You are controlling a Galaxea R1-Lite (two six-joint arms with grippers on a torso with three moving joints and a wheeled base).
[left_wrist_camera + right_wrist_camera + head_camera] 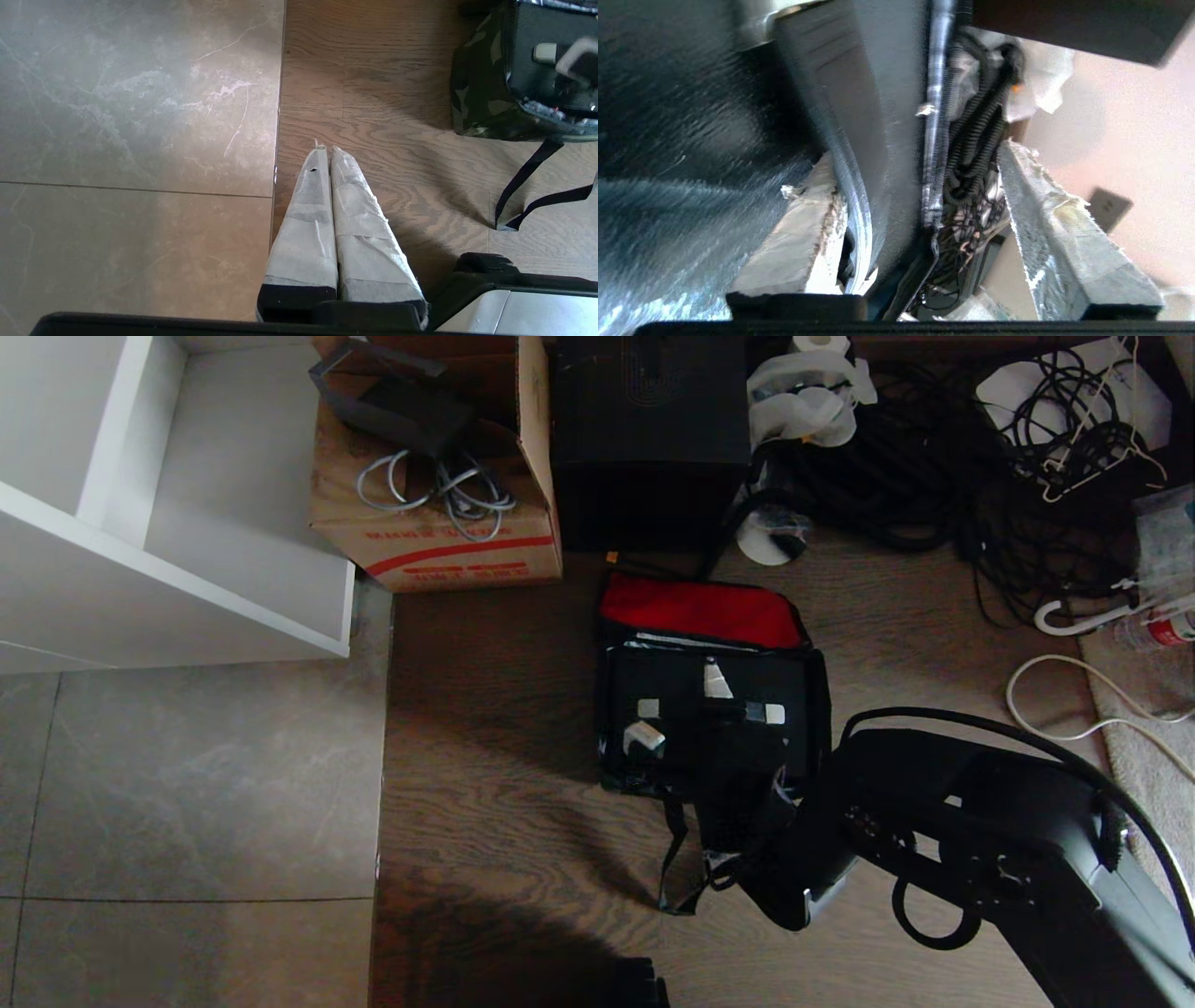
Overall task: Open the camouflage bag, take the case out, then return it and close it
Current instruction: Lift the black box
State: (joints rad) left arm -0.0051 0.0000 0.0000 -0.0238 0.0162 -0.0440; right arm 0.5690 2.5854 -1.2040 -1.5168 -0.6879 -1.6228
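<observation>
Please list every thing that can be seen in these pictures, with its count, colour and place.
camouflage bag: one, green-brown-black, lid open with red lining, on the wood floor, centre.
case: one, black, inside the bag.
cardboard box: one, brown with red stripe, behind the bag to the left.
black box: one, behind the bag.
cables: many, mostly black, far right.
shelf unit: one, white, far left.
right gripper: open, over the bag's middle.
left gripper: shut, parked above the floor.

Cardboard box [439, 513] and black box [649, 439] crowd bag's [709, 709] far side.
</observation>
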